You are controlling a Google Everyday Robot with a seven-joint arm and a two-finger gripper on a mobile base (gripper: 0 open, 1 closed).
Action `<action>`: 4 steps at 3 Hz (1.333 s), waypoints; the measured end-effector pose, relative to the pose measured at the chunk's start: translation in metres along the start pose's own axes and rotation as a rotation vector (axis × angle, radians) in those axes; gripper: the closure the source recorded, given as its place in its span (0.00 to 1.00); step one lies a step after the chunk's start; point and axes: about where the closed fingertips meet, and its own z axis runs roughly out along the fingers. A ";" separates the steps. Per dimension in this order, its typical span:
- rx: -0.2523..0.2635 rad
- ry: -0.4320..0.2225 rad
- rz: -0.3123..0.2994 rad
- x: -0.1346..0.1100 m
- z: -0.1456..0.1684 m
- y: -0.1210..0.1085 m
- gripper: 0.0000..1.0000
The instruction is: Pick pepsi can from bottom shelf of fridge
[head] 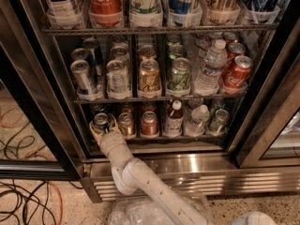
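The fridge (197,165) stands open in front of me, with wire racks and a ribbed steel base. On the bottom shelf (187,137), the pepsi can (101,121) stands in the leftmost lane at the front, its silver top and blue side showing. My gripper (101,128) reaches up into that lane from below. Its pale fingers (92,131) sit against both sides of the can, closed on it. The can stands upright on the rack.
A bronze-gold can (125,123) and a red can (149,123) stand just right of the gripper, then bottles (174,117) and a green can (218,120). The middle rack (154,97) hangs low overhead. Black door frames (267,121) flank the opening. Cables (23,196) lie on the floor at left.
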 end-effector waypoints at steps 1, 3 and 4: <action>0.001 -0.001 -0.001 -0.001 0.000 0.000 1.00; 0.003 -0.028 -0.015 -0.020 0.000 -0.001 1.00; 0.002 -0.055 -0.025 -0.034 -0.002 -0.002 1.00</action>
